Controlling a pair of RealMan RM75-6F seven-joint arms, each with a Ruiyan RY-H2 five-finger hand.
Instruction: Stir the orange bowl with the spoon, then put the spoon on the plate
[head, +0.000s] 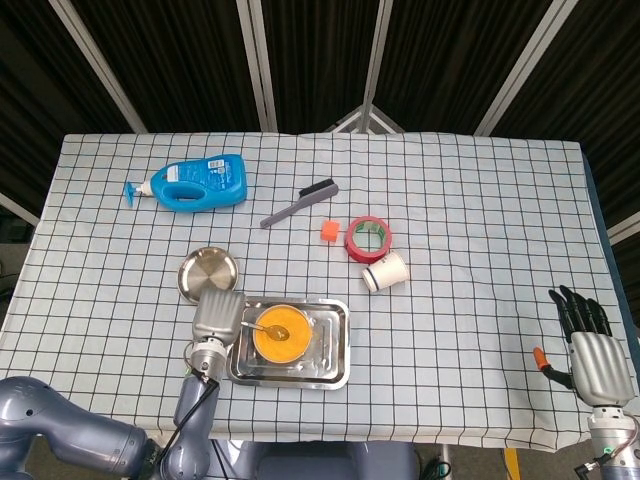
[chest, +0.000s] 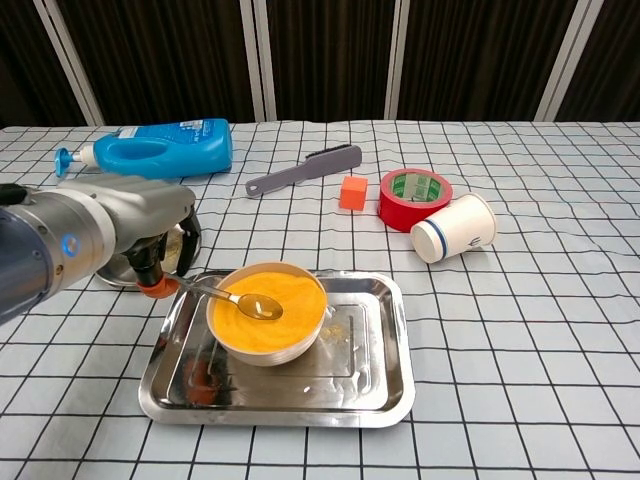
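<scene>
An orange bowl (chest: 268, 311) (head: 281, 333) stands in a steel tray (chest: 380, 380) (head: 340, 345) near the table's front edge. A metal spoon (chest: 240, 298) (head: 264, 328) has its scoop down inside the bowl, the handle reaching out over the left rim. My left hand (chest: 150, 250) (head: 215, 320) grips that handle just left of the tray. The round steel plate (head: 207, 272) (chest: 130, 272) lies behind my left hand, mostly hidden by it in the chest view. My right hand (head: 588, 345) hangs at the table's far right edge, fingers spread, holding nothing.
A blue detergent bottle (head: 195, 182) lies at the back left. A grey brush (head: 298, 203), an orange cube (head: 327, 232), a red tape roll (head: 368, 238) and a tipped white paper cup (head: 385, 271) sit behind the tray.
</scene>
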